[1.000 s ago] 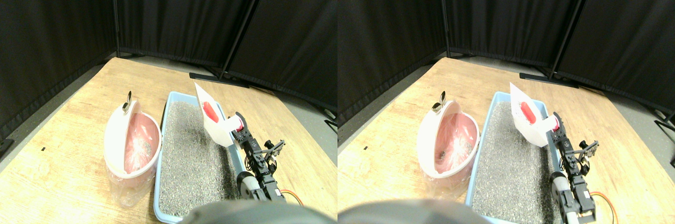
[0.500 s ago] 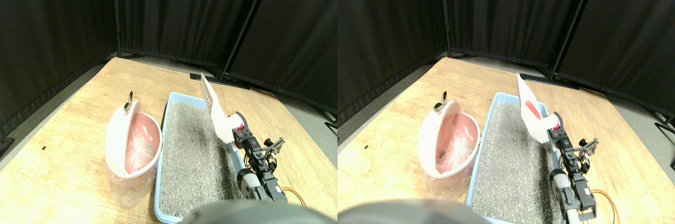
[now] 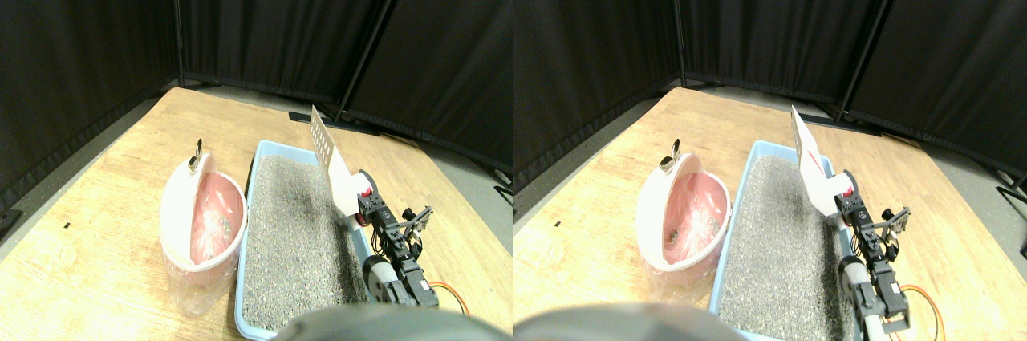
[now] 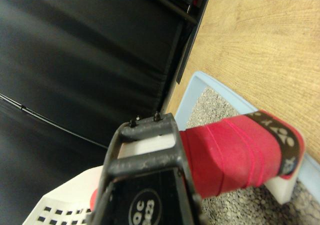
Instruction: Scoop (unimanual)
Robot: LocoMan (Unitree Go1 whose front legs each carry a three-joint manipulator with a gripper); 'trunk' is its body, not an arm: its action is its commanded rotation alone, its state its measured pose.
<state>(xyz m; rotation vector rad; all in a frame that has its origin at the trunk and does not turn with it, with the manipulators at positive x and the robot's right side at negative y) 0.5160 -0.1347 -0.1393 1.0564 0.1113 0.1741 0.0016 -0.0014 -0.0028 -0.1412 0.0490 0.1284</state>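
Note:
A white slotted scoop [image 3: 327, 156] with a red wrapped handle [image 4: 235, 155] stands tilted upward over the right side of a blue tray [image 3: 243, 277] filled with grey litter [image 3: 293, 229]. I see its blade nearly edge-on, well above the litter. My right gripper [image 3: 366, 201] is shut on the scoop's handle at the tray's right rim. In the wrist view the dark jaw frame lies against the red handle, with the slotted blade [image 4: 55, 207] beyond it. Left of the tray stands a pink bin [image 3: 210, 221] with a raised white lid and a clear bag liner.
The tray and bin sit on a wooden floor board [image 3: 96, 229]. Black curtain panels [image 3: 265, 20] close off the back and sides, with a dark panel foot [image 3: 333, 120] just behind the tray. An orange cable [image 3: 445, 293] trails by the arm.
The scoop has turned from showing its broad face to nearly edge-on, and its blade has risen more upright. The gripper has stayed by the tray's right rim.

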